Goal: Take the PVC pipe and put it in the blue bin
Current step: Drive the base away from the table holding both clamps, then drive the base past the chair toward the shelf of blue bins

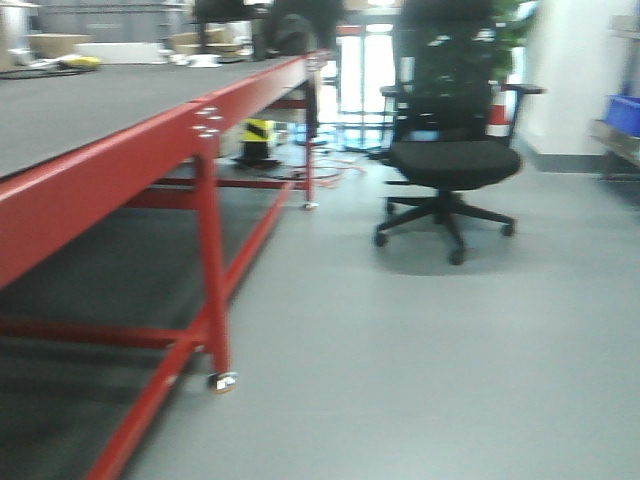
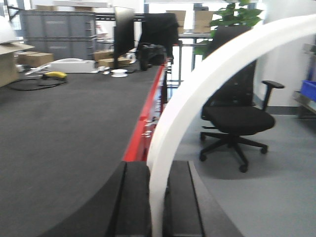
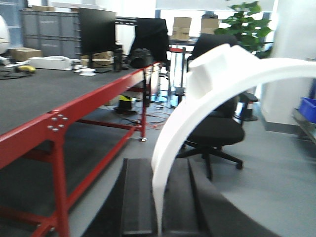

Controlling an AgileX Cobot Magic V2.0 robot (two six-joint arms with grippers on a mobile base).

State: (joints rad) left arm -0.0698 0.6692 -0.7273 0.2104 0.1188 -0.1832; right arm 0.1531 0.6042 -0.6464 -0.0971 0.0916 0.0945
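In the left wrist view a white PVC pipe band [image 2: 207,74] arcs up and to the right from between the black fingers, with my left gripper [image 2: 158,170] shut on its lower end. A second white PVC pipe band [image 3: 174,123], with a flat tab [image 3: 217,61] at its top, rises from my right gripper [image 3: 162,165], which is shut on it. The blue bin [image 1: 624,114] stands on a low shelf at the far right wall, also visible as a blue bin [image 3: 307,109] in the right wrist view. Neither gripper shows in the front view.
A long red-framed table [image 1: 150,150] with a dark grey top runs along the left. A black office chair [image 1: 452,160] stands on the grey floor ahead. A monitor [image 2: 123,29], grey crates [image 2: 57,34] and boxes sit at the table's far end.
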